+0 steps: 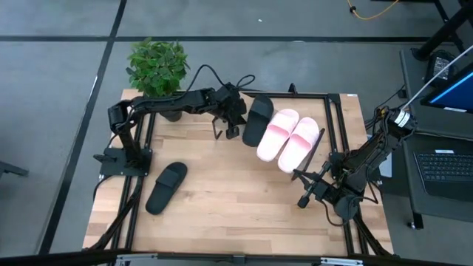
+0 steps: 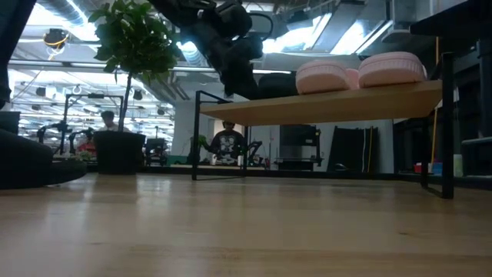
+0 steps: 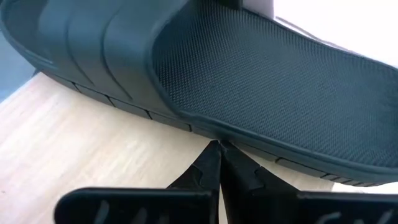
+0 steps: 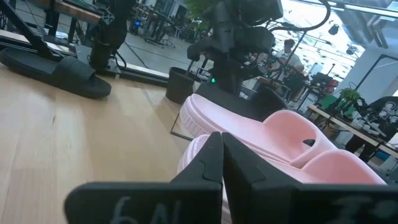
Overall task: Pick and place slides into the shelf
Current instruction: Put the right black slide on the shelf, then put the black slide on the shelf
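Note:
One black slide (image 1: 258, 118) lies on the slanted light-wood shelf (image 2: 346, 104), with two pink slides (image 1: 288, 139) beside it toward the table's right. In the low view, the pink slides (image 2: 361, 71) show on top of the board. The second black slide (image 1: 166, 186) lies flat on the tabletop, near left. My left gripper (image 1: 235, 127) is shut and sits just left of the shelved black slide (image 3: 249, 68). My right gripper (image 1: 303, 199) is shut and hovers near the table's right side, holding nothing. Its view faces the pink slides (image 4: 273, 140). My left gripper has its shut fingertips (image 3: 214, 155) right at the long side edge of the black slide's sole (image 3: 211, 129), coming across that edge. Whether they touch it I cannot tell. The slide lies flat on the shelf board (image 3: 93, 143).
A potted plant (image 1: 157, 66) stands at the table's far left corner, behind the left arm. A black metal frame (image 1: 329, 96) borders the table. A laptop (image 1: 443, 166) sits off the table's right side. People sit in the room beyond (image 2: 227, 144).

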